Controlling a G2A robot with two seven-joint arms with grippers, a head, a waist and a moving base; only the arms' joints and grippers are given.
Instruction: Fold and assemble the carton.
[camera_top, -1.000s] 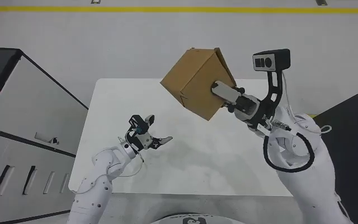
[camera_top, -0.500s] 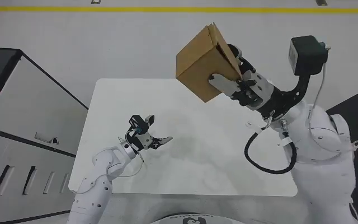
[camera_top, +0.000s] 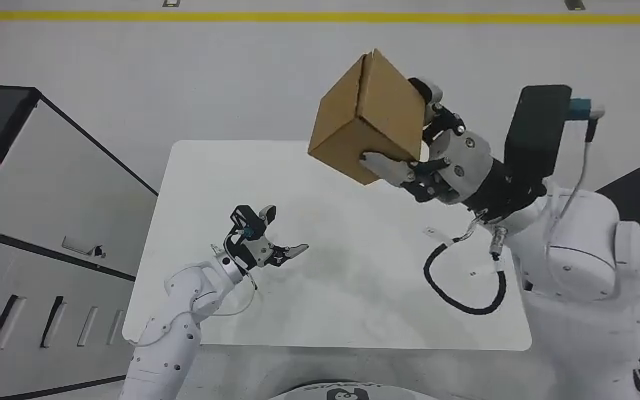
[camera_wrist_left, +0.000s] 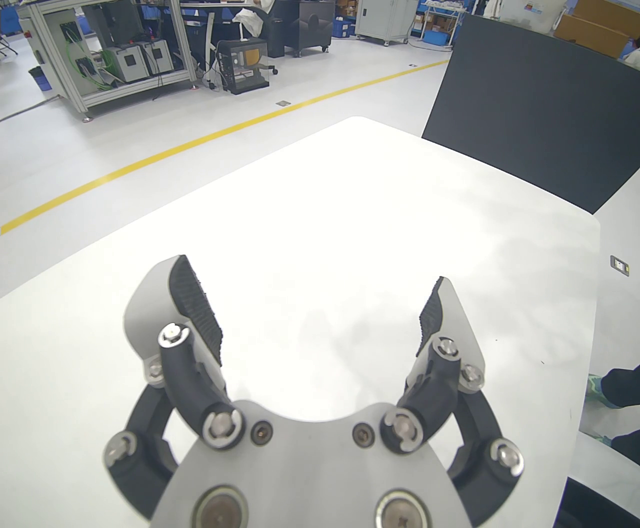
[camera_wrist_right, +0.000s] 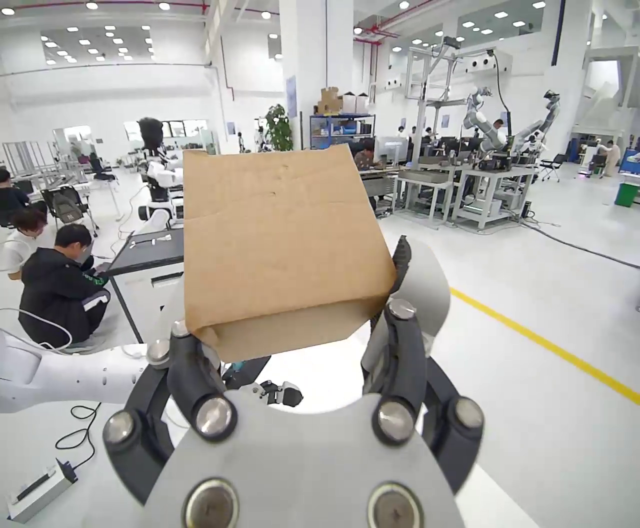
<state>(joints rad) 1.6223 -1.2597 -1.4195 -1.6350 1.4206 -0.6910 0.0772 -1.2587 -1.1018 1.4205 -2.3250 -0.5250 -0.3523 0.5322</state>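
Carton (camera_top: 362, 112) clamped in right pincer (camera_top: 403, 127) over table (camera_top: 250, 175); left pincer (camera_wrist_left: 310, 275) spread, empty; black panel (camera_wrist_left: 530, 110) alongside.

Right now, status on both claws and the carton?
Right claw shut on carton, held in air. Left claw open, empty, low over table. No obstruction seen.

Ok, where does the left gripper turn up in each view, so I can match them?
Top view: left gripper, open, over the left half of the table.
Left wrist view: left gripper close up, fingers spread above the white table.
Right wrist view: left gripper small and far off, just past the near edge of the carton.
Shared landmark: the yellow floor line.
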